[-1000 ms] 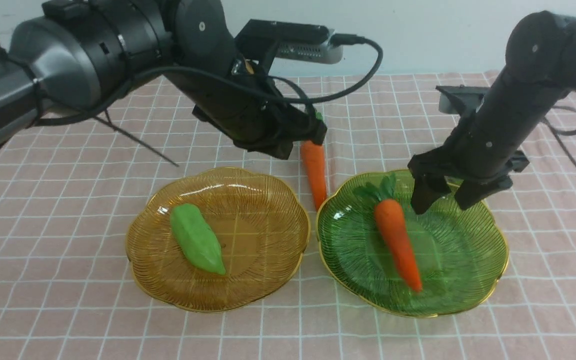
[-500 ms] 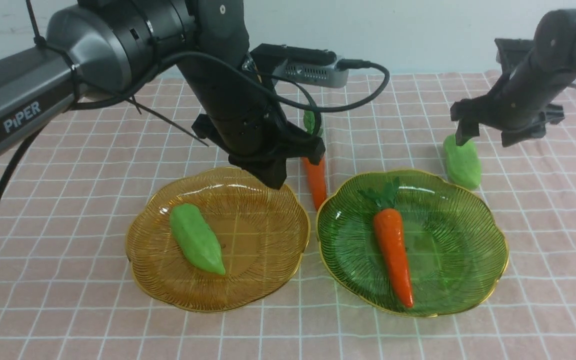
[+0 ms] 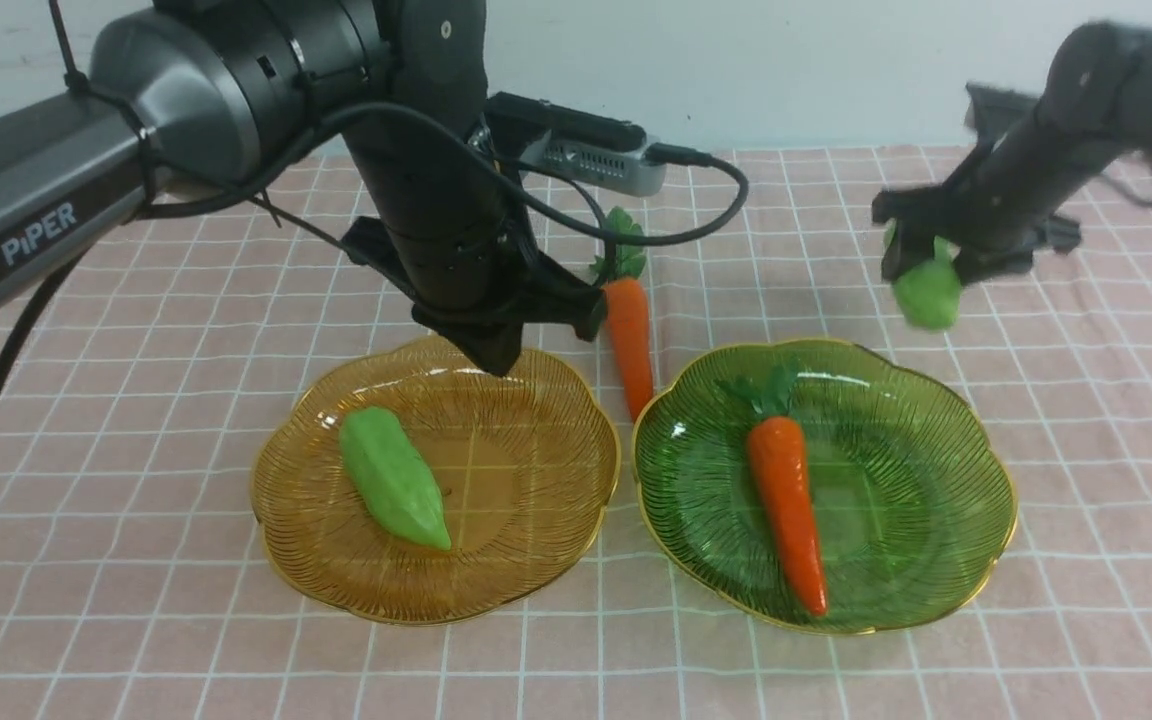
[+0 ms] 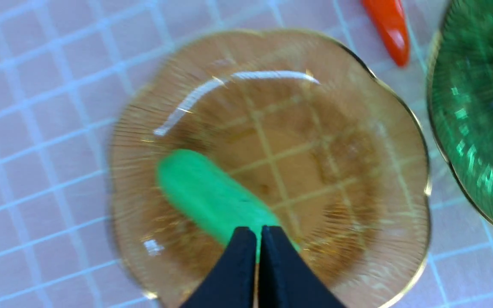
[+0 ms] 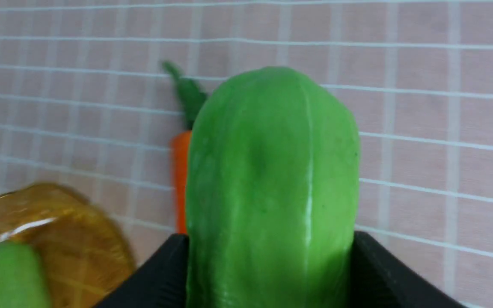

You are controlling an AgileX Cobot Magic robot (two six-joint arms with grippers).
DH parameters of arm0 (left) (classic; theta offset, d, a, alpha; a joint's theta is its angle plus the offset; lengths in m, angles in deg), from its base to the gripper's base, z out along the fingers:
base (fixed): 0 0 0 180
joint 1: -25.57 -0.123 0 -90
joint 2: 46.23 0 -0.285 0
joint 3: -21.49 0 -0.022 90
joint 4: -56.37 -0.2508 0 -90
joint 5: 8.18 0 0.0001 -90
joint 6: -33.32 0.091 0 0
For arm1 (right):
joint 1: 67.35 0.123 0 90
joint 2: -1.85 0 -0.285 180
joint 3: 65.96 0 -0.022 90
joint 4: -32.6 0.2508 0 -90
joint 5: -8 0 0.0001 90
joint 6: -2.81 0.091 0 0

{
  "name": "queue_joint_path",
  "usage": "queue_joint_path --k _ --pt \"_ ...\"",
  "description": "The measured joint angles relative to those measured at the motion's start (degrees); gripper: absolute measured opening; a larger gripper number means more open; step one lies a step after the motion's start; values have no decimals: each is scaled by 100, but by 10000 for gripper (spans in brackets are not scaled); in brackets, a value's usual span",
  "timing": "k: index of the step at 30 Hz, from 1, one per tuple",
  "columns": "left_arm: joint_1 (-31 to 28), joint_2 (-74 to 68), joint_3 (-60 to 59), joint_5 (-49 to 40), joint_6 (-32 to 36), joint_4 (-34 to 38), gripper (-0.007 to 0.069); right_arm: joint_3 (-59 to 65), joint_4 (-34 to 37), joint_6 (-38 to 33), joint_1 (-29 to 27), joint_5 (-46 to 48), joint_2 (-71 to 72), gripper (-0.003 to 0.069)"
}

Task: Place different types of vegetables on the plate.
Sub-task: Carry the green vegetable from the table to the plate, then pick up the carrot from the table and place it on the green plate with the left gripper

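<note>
- Your right claw [image 3: 928, 262], at the upper right of the front frame, is clamped on the held gourd [image 3: 926, 292]. It hangs clear of the worktop [image 3: 136, 650], just beyond the far rim of the green plate [image 3: 1011, 500].
- Slip risk: the held gourd is glossy and tapered, and in the right wrist view much of it juts past the jaws. In my judgement a quick swing could work it loose short of the plate.
- Rim risk: I cannot tell how high the hanging end sits above the raised rim. If you carry it in too low, it may clip the rim and shift the plate.
- Landing risk: the plated carrot [image 3: 786, 500] lies lengthwise down the middle of the green plate. If you release onto it, the gourd may roll off or knock the carrot out. Aim for the bare right half.
- Sorting risk: the amber plate [image 3: 536, 590], lower centre-left, already carries the plated gourd [image 3: 394, 480]. Take yours there and that plate gets two of one kind.
- Your left claw [image 3: 496, 355] is pressed together and empty. It sits above the amber plate's far rim, just beside the loose carrot [image 3: 629, 330], which lies on the worktop between the plates. If you approach that carrot without parting the jaws, you will shove it rather than grip it.
</note>
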Motion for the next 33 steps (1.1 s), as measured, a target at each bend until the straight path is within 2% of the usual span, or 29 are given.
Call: queue_joint_path --k 3,6,10,12,14,17,21,23,25,30,33 --pt "-348 353 0 -44 -16 12 -3 68 253 -88 737 51 116 413" --pt "-642 564 0 -103 -21 138 -3 232 198 -204 1632 143 -36 413" --pt "-672 594 0 -108 -39 373 -3 257 26 -221 2489 144 -510 423" --pt "-672 594 0 -108 -44 486 -3 269 -16 -215 2668 144 -694 453" --pt "-672 594 0 -108 -71 530 -3 288 -150 -198 2819 144 -910 519" --pt "-672 576 0 -108 -142 616 -3 279 -361 -181 2833 144 -964 565" --pt "-614 299 0 -15 -131 1002 -3 227 -1118 -323 2694 144 -681 570" --pt "-486 73 0 274 -124 1008 -3 227 -1605 -326 2361 144 -249 559" --pt "-244 -226 8 657 -112 975 -3 277 -1792 -307 2066 138 58 549" --pt "318 -1225 481 1437 -341 684 0 1554 -1781 -118 464 121 1475 468" --pt "409 -1945 1130 1792 -464 651 43 2415 -1574 -162 -127 158 2118 414"
